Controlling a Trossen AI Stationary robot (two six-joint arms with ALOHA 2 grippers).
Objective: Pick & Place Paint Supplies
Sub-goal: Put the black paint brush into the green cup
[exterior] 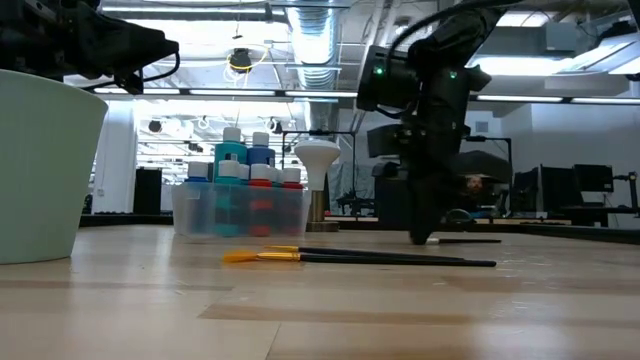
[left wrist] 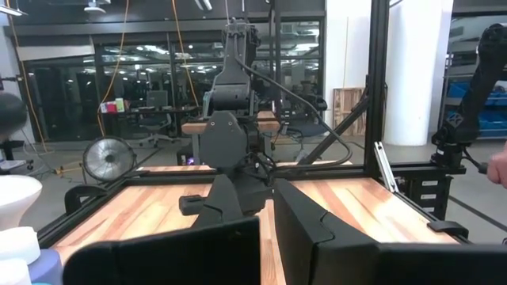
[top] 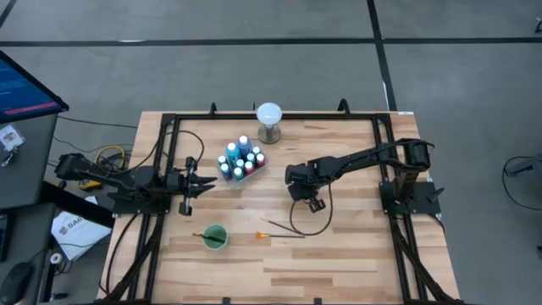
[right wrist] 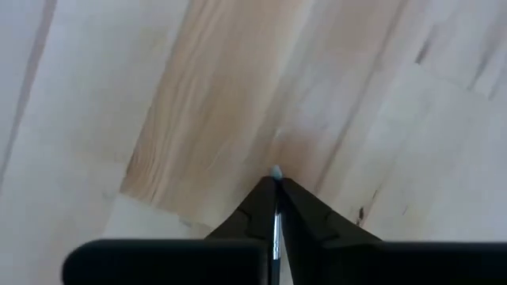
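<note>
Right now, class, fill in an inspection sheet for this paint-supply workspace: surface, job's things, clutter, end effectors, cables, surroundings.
Surface: wooden table, black frame along its edges.
Job's things: paint bottles grouped in a clear tub; orange-tipped brush lying flat; green cup holding a brush.
Clutter: white globe on a stand.
End effectors: right end effector at table centre, pointing down, shut on a thin brush; left end effector waits left of the tub, open.
Cables: yellow and black cables off the left edge.
Surroundings: monitor at left; workshop behind.

Grey floor (top: 254,21) with dark lines; ceiling ducts (exterior: 315,30) overhead.
</note>
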